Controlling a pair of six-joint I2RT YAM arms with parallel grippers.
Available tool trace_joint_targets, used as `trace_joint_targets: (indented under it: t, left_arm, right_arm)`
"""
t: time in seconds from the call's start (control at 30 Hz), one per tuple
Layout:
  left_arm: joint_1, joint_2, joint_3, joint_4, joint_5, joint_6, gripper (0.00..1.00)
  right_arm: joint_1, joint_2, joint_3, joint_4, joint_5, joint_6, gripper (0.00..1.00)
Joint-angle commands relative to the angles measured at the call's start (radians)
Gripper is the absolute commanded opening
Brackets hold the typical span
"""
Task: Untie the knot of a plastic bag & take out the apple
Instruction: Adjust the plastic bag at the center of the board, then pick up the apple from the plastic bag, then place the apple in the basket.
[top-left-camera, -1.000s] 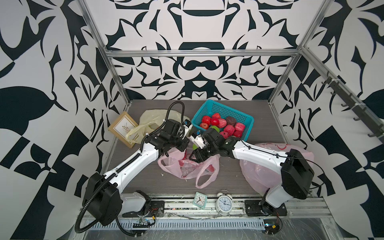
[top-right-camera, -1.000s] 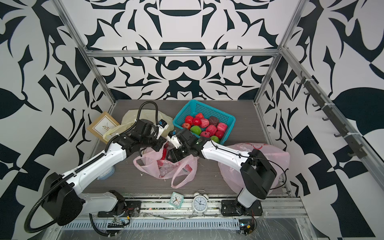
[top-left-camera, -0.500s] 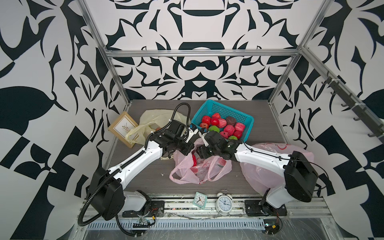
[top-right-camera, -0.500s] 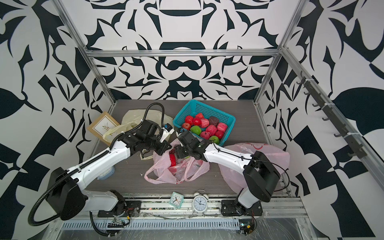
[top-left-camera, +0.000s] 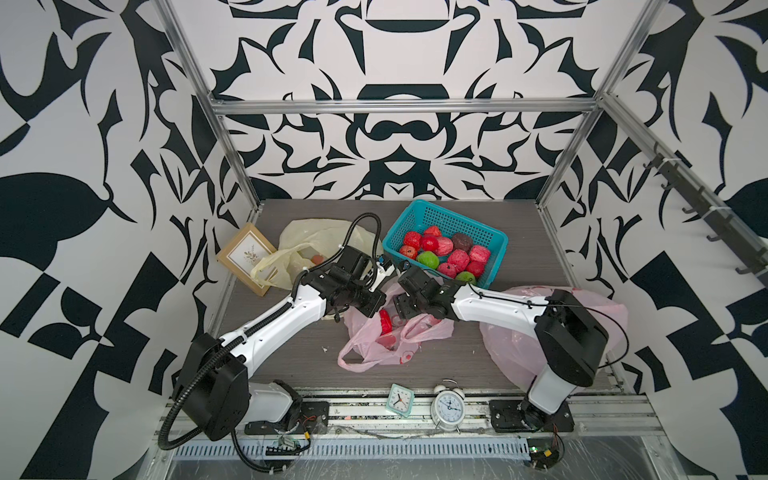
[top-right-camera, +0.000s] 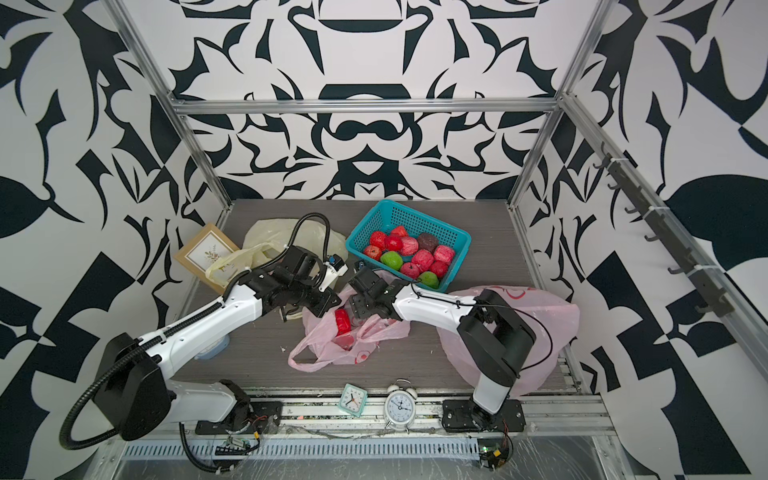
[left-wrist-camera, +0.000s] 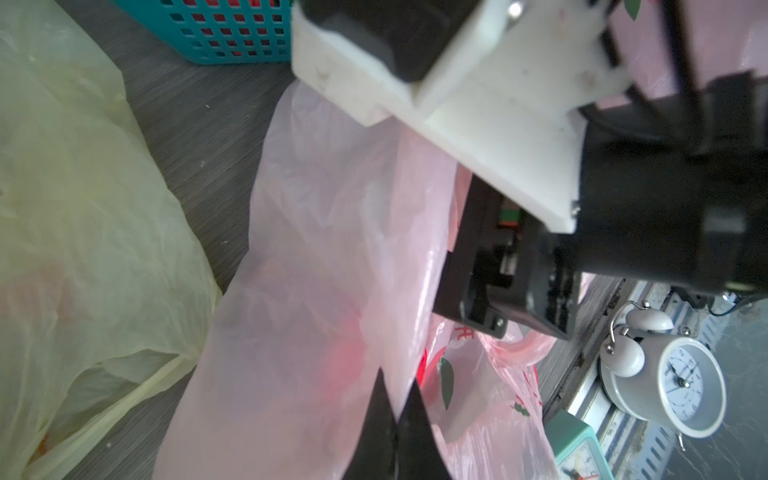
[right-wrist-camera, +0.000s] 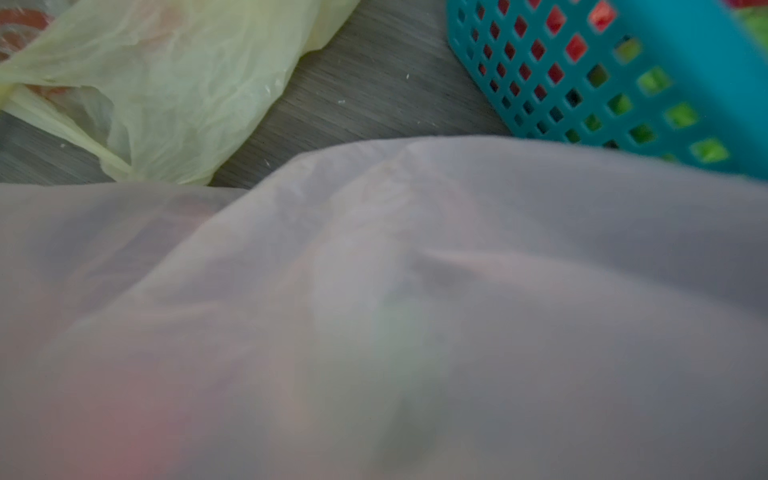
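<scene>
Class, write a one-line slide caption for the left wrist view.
Left gripper shut on the pink bag, red object showing through; yellow bag, teal basket and alarm clock nearby.

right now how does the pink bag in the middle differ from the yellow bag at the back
Colour: the pink bag is translucent pink with red print; the yellow bag is plain pale yellow.
Grip: the left gripper is shut on the pink bag's film; the yellow bag lies untouched.
Contents: the pink bag's mouth gapes, showing a long red object; the yellow bag shows only a faint reddish shape.
Both are thin, handled plastic bags.
</scene>
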Motion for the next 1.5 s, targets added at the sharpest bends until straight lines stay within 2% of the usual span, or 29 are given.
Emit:
trace_joint_targets:
  t: [0.0,0.23,0.37,0.47,0.6,0.77,0.97,1.07,1.13,1.2,1.33,1.47]
  left_arm:
    - [0.001,-0.005,-0.017,-0.001,0.008,0.011,0.0]
    - [0.009,0.001,-0.021,0.006,0.012,0.019,0.0]
    - [0.017,-0.002,-0.03,0.006,-0.007,0.018,0.0]
    - [0.022,-0.001,-0.029,0.004,-0.032,0.011,0.0]
    - [0.03,0.009,-0.02,-0.008,-0.113,-0.01,0.0]
    - [0.036,0.032,0.015,-0.03,-0.293,-0.026,0.0]
    - [0.035,0.04,0.037,0.013,-0.299,-0.016,0.0]
    - [0.035,0.021,0.039,0.033,-0.291,-0.015,0.0]
    - [0.034,0.006,0.037,0.045,-0.27,-0.014,0.0]
    - [0.036,-0.008,0.034,0.052,-0.262,-0.015,0.0]
    - [0.036,-0.029,0.025,0.04,-0.27,-0.01,0.0]
    - [0.035,-0.051,0.016,0.019,-0.3,-0.001,0.0]
  right_arm:
    - [0.0,0.012,0.054,0.003,0.037,-0.005,0.77]
    - [0.0,0.107,0.116,-0.006,0.036,-0.02,0.75]
    - [0.0,0.123,0.128,-0.012,0.025,-0.019,0.63]
    - [0.0,0.102,0.123,-0.01,-0.028,-0.02,0.53]
    - [0.0,0.048,0.107,-0.003,-0.081,-0.03,0.47]
    - [-0.009,-0.068,0.075,0.024,-0.319,-0.088,0.46]
    - [-0.064,-0.225,0.077,-0.009,-0.745,-0.151,0.46]
    - [-0.131,-0.34,0.05,0.056,-0.836,-0.096,0.47]
    - [-0.198,-0.407,0.045,0.066,-0.802,-0.069,0.47]
    - [-0.269,-0.453,0.039,0.056,-0.711,-0.063,0.47]
    - [-0.386,-0.45,0.048,-0.049,-0.427,-0.079,0.46]
    - [-0.421,-0.376,0.069,-0.141,-0.116,-0.154,0.45]
